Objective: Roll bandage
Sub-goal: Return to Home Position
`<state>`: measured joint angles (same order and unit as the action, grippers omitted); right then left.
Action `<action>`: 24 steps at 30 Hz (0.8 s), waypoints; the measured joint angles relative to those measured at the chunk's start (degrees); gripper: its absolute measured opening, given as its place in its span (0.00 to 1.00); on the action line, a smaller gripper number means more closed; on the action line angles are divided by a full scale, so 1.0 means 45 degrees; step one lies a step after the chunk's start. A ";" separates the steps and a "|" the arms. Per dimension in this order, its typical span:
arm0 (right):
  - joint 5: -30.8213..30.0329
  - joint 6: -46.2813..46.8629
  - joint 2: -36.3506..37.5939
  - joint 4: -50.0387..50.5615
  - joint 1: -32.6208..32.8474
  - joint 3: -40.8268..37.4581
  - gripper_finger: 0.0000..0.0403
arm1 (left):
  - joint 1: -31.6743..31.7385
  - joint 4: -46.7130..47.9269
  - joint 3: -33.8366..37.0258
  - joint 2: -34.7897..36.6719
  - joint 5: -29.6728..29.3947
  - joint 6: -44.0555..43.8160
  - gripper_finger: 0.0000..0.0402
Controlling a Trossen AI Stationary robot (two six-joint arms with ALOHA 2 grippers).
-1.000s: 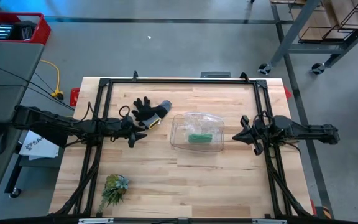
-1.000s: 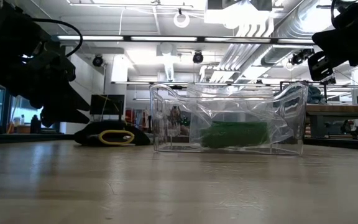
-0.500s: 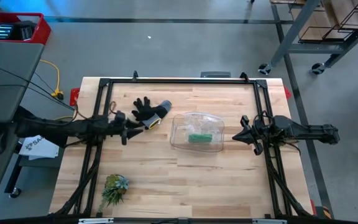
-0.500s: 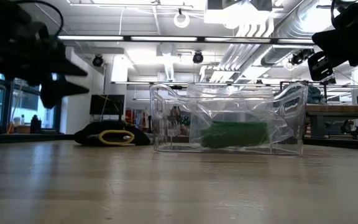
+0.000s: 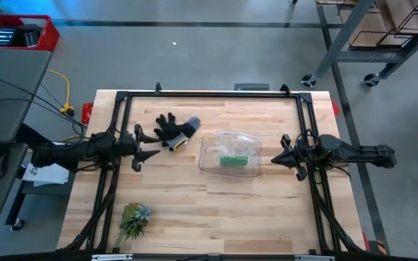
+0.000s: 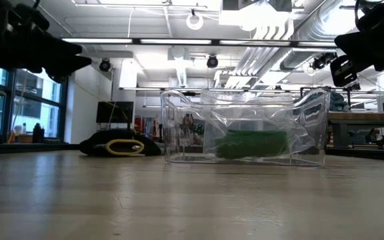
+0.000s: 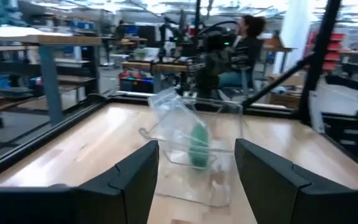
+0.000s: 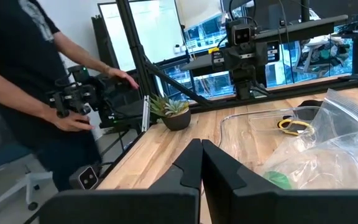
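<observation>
The left gripper (image 5: 141, 148) has pulled back toward its own side of the worktop (image 5: 267, 210) since a second ago. It now hangs farther from the bin and nearer the frame rail. From table height it has also climbed, from mid-height up to the top corner of the view. Its fingers (image 7: 135, 180) stand partly open with nothing between them. The right gripper (image 5: 284, 154) has not moved. It hovers just beside the bin on the opposite side, its fingers (image 8: 188, 168) pressed together and holding nothing.

Near the front edge on the left side sits a small spiky plant (image 5: 133, 219), well apart from everything else. Toward the middle of the worktop stands the clear bin (image 5: 203, 148). A crumpled clear zip bag (image 5: 231, 141) lies inside it. The bandage (image 5: 232, 160) is inside the bag, a small mid-green bundle resting low against the bin's floor. Through the plastic it looks soft and stubby, longer than it is tall, and I cannot tell how tightly it is wound. Just behind the bin on the left side lies a black-and-grey glove (image 5: 173, 129). It does not touch the bin. Beyond the worktop, a person (image 8: 36, 93) in a dark top stands handling a piece of equipment.
</observation>
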<state>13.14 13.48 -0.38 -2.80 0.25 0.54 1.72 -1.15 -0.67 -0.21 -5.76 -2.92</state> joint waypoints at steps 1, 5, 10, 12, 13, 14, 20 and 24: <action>-0.0001 -0.0001 0.0000 0.0003 0.0000 0.0000 0.00 | -0.0006 0.0021 0.0000 0.0018 0.0208 0.0021 0.51; -0.0002 -0.0001 -0.0005 0.0007 0.0000 0.0000 0.00 | -0.0139 0.0101 0.0000 0.0015 0.0608 0.0432 0.51; 0.0002 -0.0001 -0.0005 0.0007 0.0000 0.0000 0.00 | -0.0315 0.0098 0.0000 -0.0038 0.0603 -0.0128 0.51; 0.0002 -0.0001 -0.0005 0.0012 0.0000 0.0005 0.00 | -0.0312 0.0102 0.0000 -0.0068 0.0599 -0.0318 0.51; 0.0002 -0.0001 -0.0005 0.0012 0.0000 0.0005 0.00 | -0.0312 0.0098 0.0000 -0.0069 0.0598 -0.0388 0.51; 0.0002 -0.0001 -0.0005 0.0012 0.0000 0.0005 0.00 | -0.0312 0.0098 0.0000 -0.0092 0.0598 -0.0455 0.51; 0.0002 -0.0001 -0.0005 0.0016 0.0000 0.0005 0.00 | -0.0312 0.0098 0.0000 -0.0112 0.0588 -0.0635 0.51; 0.0002 -0.0001 -0.0005 0.0017 0.0000 0.0005 0.00 | -0.0312 0.0098 0.0000 -0.0117 0.0588 -0.0635 0.51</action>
<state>13.15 13.47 -0.40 -2.72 0.25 0.56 0.32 -0.71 -0.67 -0.73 -3.11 -5.78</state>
